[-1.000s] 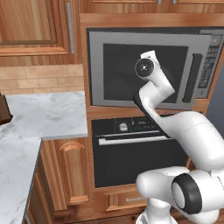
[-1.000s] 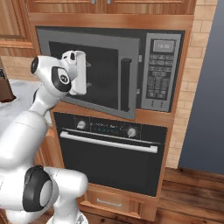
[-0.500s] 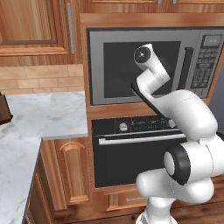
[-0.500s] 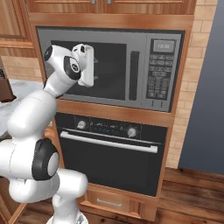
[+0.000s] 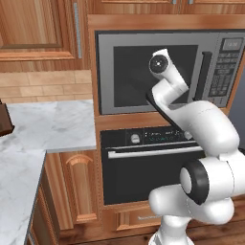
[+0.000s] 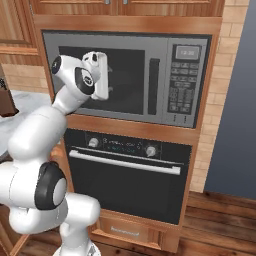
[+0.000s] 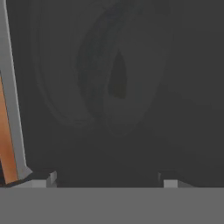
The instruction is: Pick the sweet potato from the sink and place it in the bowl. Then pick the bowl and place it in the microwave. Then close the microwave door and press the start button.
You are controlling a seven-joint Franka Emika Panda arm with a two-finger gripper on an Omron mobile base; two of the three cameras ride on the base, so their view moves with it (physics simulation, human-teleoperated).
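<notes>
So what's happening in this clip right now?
The robot arm faces the microwave, whose door looks shut. The pincer is right up at the door's dark window, and through the glass the hand view dimly shows the bowl inside. The keypad to the right is not being touched, so the start button seems to be what's left. Whether the pincer is open can't be told.

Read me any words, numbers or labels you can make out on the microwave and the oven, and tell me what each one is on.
None can be read.
Microwave display: faint marks, too blurred.
Microwave keypad: rows of small buttons, labels too small.
Oven control panel: a thin strip of greenish marks between the knobs, too small.
Microwave door: no lettering visible.
</notes>
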